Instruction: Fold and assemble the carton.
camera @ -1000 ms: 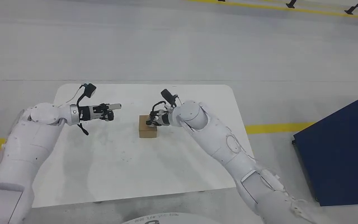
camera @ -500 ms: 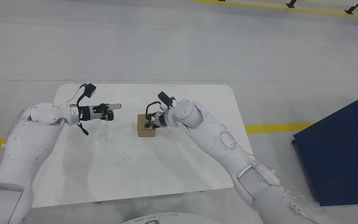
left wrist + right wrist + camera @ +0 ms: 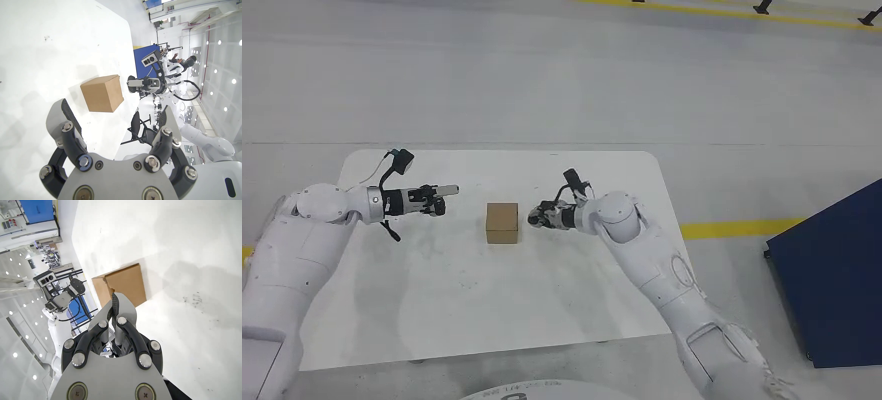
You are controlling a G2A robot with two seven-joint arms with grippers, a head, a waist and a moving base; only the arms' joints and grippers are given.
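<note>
Where the carton sits: the carton [image 3: 502,222] stands near the middle of the white table [image 3: 492,310], between the two grippers and touched by neither.
Carton shape: a closed brown cube resting flat on one face. The flap edge on the side facing the right arm looks slightly ragged, though that arm's fingers partly block the spot.
Left arm pose: the left arm [image 3: 337,203] has its elbow bent out by the table's left side. Its forearm is roughly level and aimed across the table toward the carton.
Left gripper: the left gripper [image 3: 447,190] hangs above the table, well apart from the carton. Its two fingers [image 3: 65,111] are spread wide with nothing between them.
Right arm pose: the right arm [image 3: 642,250] comes in over the table's right part, with the forearm pointing at the carton's right side.
Right gripper: the right gripper [image 3: 535,216] sits near the carton's right face. Its fingers are pressed together and hold nothing. In the top view a thin strip of table seems to separate the tips from the cardboard.
</note>
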